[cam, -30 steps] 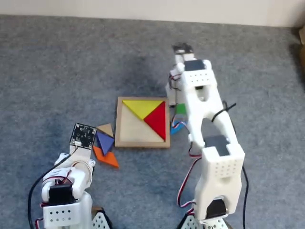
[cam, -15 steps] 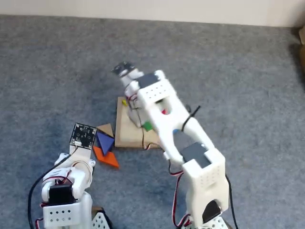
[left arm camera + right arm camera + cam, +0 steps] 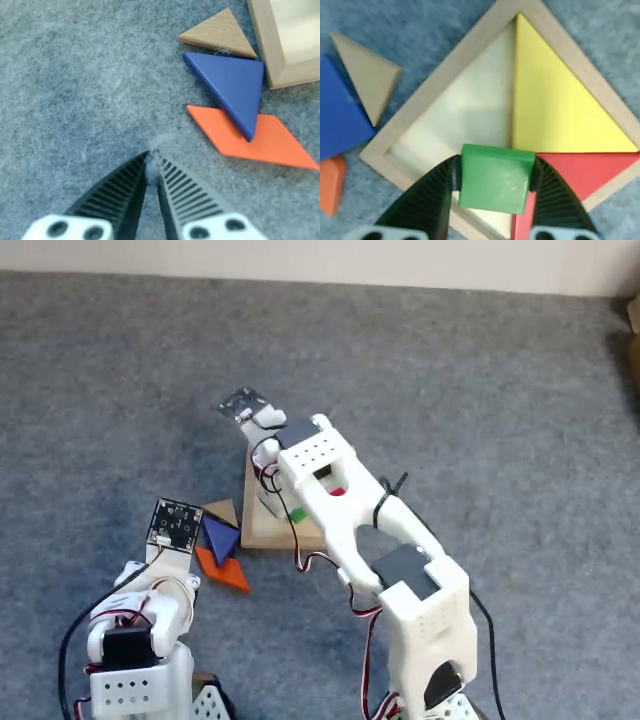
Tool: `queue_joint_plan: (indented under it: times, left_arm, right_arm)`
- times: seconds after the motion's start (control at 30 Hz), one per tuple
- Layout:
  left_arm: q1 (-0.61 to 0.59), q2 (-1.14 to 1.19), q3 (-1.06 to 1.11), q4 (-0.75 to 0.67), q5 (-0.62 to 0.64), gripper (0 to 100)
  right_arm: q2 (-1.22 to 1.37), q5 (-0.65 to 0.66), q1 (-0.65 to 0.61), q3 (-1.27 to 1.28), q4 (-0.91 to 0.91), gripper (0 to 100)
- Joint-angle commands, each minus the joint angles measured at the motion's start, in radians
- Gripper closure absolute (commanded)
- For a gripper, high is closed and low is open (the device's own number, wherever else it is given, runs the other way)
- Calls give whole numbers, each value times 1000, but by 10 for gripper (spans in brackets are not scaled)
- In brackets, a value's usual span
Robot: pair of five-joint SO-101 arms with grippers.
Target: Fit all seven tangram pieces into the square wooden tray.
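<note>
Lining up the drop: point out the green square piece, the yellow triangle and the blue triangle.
green square wooden piece (image 3: pixel 495 177): right wrist view, face centre.
yellow wooden triangle (image 3: pixel 555 105): right wrist view, face centre.
blue wooden triangle (image 3: pixel 232 85): left wrist view, face centre.

Right arm (image 3: pixel 340 500) blankets most of the wooden tray (image 3: pixel 250 522)! In the right end effector (image 3: pixel 495 169), the green square (image 3: pixel 495 180) hides the red triangle (image 3: pixel 585 170) corner; off to its side, the blue piece (image 3: pixel 337 115) and the orange piece (image 3: pixel 330 182) run off-frame.

Pincer (image 3: pixel 152 170), tips together, over carpet (image 3: pixel 75 75) near blue triangle (image 3: pixel 230 87) lying across orange parallelogram (image 3: pixel 265 142).
</note>
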Motion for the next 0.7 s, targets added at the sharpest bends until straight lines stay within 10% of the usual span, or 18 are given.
queue_joint_plan:
  times: [0.0, 0.67]
  left_arm:
    - [-10, -5, -5, -17, -5, 994]
    - [-10, -5, -8, -12, -5, 994]
  right_arm:
    - [-61, 11, -7, -4, -18, 755]
    - [-74, 11, 47, -19, 87, 763]
